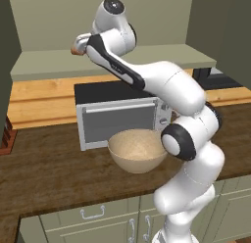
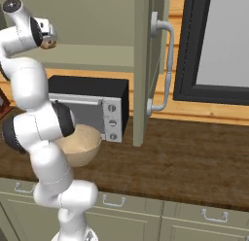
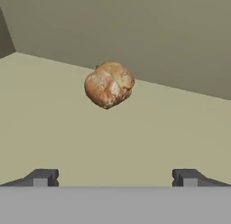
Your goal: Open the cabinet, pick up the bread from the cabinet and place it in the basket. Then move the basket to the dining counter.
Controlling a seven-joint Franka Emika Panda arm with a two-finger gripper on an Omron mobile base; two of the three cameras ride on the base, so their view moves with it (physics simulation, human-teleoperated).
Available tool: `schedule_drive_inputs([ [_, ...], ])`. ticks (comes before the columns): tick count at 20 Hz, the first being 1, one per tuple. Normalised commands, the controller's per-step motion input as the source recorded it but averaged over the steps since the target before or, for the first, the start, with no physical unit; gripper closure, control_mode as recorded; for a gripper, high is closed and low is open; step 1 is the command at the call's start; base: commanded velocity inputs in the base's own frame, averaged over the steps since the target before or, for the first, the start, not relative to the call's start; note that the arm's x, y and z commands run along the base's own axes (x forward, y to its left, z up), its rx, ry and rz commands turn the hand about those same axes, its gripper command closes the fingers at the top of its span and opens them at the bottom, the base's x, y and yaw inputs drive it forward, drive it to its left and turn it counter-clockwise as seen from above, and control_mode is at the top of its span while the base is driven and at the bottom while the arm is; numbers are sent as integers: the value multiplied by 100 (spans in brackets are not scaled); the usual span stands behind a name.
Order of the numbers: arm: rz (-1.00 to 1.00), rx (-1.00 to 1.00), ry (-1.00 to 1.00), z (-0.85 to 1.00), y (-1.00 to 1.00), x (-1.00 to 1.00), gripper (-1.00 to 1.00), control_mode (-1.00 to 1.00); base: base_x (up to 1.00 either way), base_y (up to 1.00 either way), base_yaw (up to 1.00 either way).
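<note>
With the cabinet door point(image 2: 146, 65) already swung out, its silver bar handle point(image 2: 165, 65) edge-on in the right base view, the step in hand looks to be the reach for the bread.

Nearest: the basket point(image 1: 138, 150), speckled tan, upright on the dark wood table point(image 1: 49, 163), just in front of the microwave point(image 1: 120, 114). Arm's lower joints cross its right rim in the left base view. Nothing in it.

Middle: arm lifted high, wrist turned toward the open cabinet. Gripper point(image 3: 115, 178) above the shelf point(image 3: 67, 128), tilted down toward it. Jaws spread wide, nothing between them; both dark tips sit at the bottom of the hand view, well apart.

Farthest: the bread point(image 3: 109, 84), a small brown crusty lump, on the green shelf close to the back wall. It lies ahead of the tips, a little left of the midline between them. Bread also glimpsed beside the hand from the bases point(image 1: 77, 48).

Judgement on the next move: shift slightly left to centre the loaf between the tips, then move down and forward to it without scraping the shelf. Close only once the tips flank the widest part. The rounded crust may slip or roll toward the back wall if nudged first.
</note>
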Motion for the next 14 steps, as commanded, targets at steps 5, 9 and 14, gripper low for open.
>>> schedule_drive_inputs([
  [5, -1, 14, -17, -9, -30, -57, -100, -100, 0, 0, 0],
  [9, -3, 17, -9, 0, -8, -34, -100, -100, 0, 0, 0],
  [14, -4, 4, 0, 22, -13, -25, -100, -100, 0, 0, 0],
])
